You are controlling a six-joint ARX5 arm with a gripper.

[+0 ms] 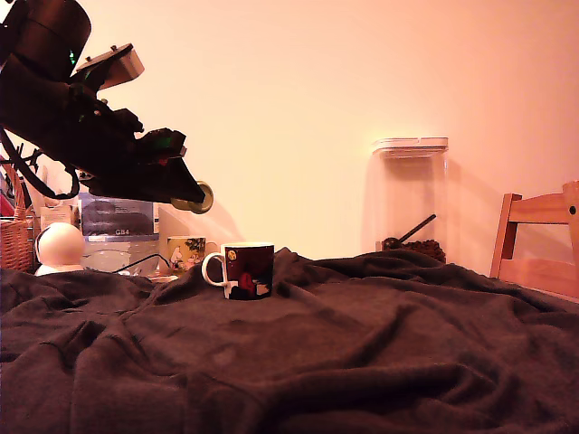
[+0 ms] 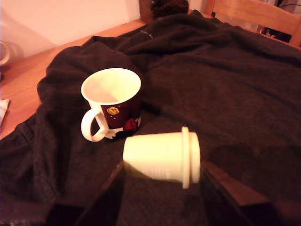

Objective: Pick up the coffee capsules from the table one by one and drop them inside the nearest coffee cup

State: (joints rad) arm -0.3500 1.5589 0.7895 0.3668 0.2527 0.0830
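While the arm is hanging high at the exterior view's left, the gripper (image 1: 188,197) is holding the coffee capsule (image 2: 162,157) in the air, clear of the table (image 1: 380,353) and its dark, wrinkled cloth. The two dark fingers (image 2: 101,200) are sitting narrowly apart, just wide enough for the capsule's length. One is pressing at the small closed end and the other at the rimmed face, so the capsule is lying sideways between them.

In the wrist view the capsule is showing as a stubby, tapered little cup, pale cream-green and smooth. A raised round rim is ringing its wider, flat face, and faint embossed marks are running along its side, too soft to read. In the exterior view it is appearing only as a small roundish shape at the fingertips.

The coffee cup (image 1: 249,271) is standing upright on the cloth, lower than the capsule and towards the exterior view's right of it. It is a dark mug with red and gold figures, a white handle and a pale inside. The capsule is hanging near the cup but not over its mouth.

Behind, a clear container (image 1: 412,194) and a wooden chair (image 1: 538,240) are standing at the exterior view's right.
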